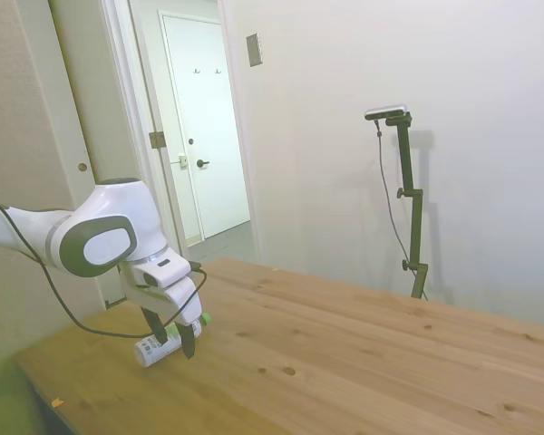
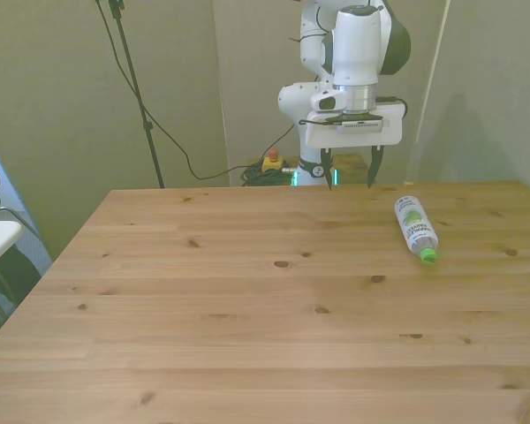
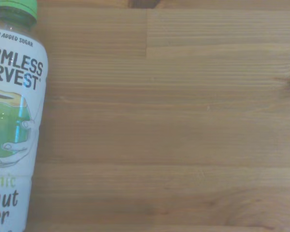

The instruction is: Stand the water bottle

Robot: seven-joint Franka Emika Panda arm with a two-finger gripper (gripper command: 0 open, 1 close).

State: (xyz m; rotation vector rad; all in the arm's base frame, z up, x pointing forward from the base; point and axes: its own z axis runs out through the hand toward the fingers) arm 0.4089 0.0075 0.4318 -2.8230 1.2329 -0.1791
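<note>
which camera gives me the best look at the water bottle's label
The wrist view: the water bottle fills its edge, with label text readable. The front view shows the whole bottle lying on the table, too small to read. In the side view the gripper partly blocks it.
</note>
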